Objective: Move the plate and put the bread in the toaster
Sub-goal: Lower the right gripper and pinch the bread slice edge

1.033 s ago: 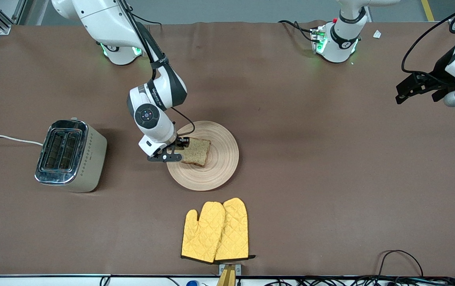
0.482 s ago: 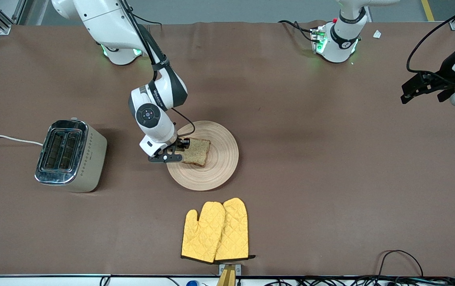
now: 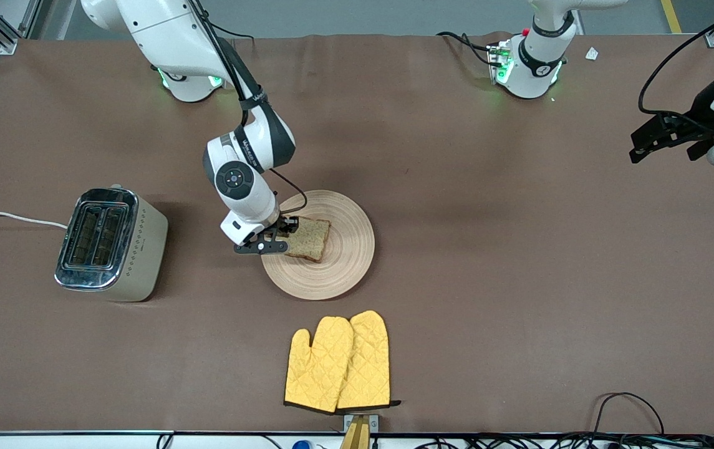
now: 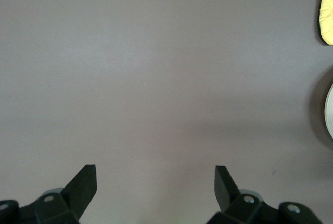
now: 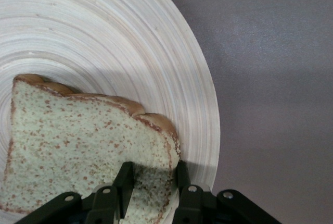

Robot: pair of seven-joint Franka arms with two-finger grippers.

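Observation:
The brown bread (image 3: 311, 238) lies on the pale wooden plate (image 3: 344, 262) near the table's middle. My right gripper (image 3: 286, 234) is low at the bread's edge toward the toaster. In the right wrist view its fingers (image 5: 125, 179) are at the corner of the bread (image 5: 78, 140) over the plate (image 5: 104, 36); the gripper (image 5: 153, 179) is still closing on it. The cream toaster (image 3: 110, 243) stands at the right arm's end of the table, slots up. My left gripper (image 3: 665, 137) hangs open over bare table at the left arm's end, nothing between its fingers (image 4: 86, 182).
A pair of yellow oven mitts (image 3: 339, 362) lies nearer the front camera than the plate. The toaster's white cord (image 3: 7, 216) runs off the table edge. Cables (image 3: 631, 411) trail along the front edge. In the left wrist view, a mitt (image 4: 328, 10) and the plate's rim (image 4: 329, 112) show.
The right gripper's fingers have drawn closer together on the bread's corner, and the wrist has shifted slightly. The left arm pulled back toward its end of the table, then stayed still.

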